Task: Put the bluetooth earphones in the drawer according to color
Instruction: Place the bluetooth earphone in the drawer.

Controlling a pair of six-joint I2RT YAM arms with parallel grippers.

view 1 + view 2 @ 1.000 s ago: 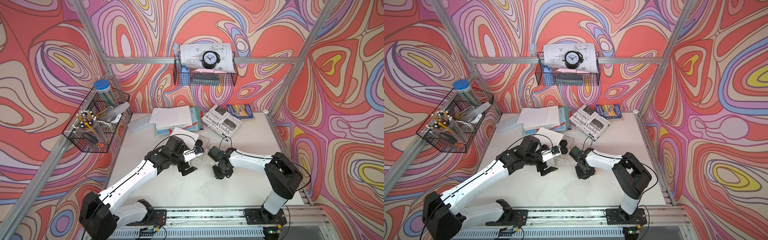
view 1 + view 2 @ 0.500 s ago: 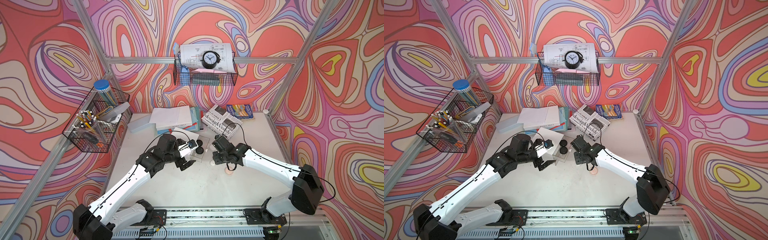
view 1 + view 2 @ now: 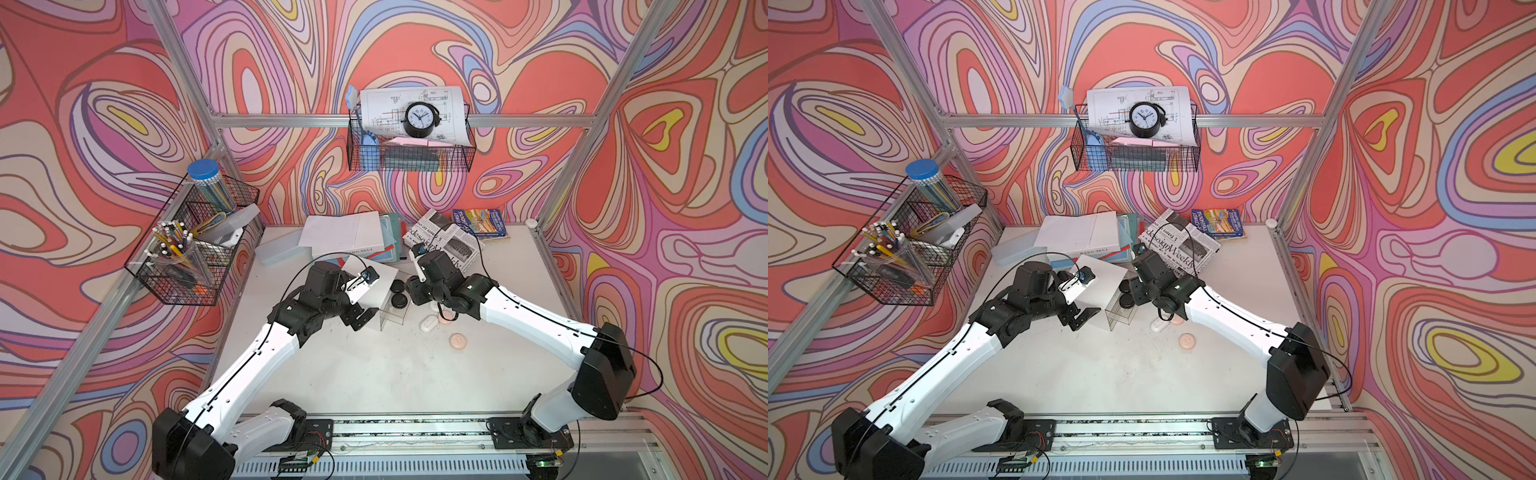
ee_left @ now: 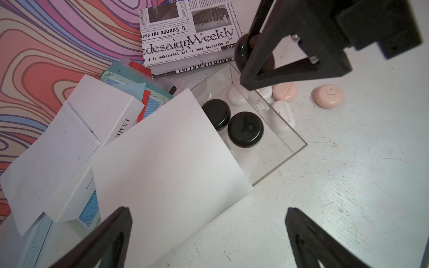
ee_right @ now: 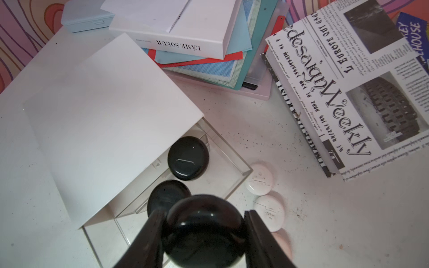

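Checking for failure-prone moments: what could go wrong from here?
1. The right gripper pinches the glossy, rounded black case by its sides; it might slip before release.
2. Two black cases already crowd the open drawer, so the third could land on them and bounce over its low clear wall toward the white cases beside it.

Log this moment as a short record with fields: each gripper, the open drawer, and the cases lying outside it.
left gripper: open, empty, by the cabinet
right gripper: shut on a black case, near the open drawer
open drawer: two black cases inside
table: white cases and two beige-pink cases, beside the drawer
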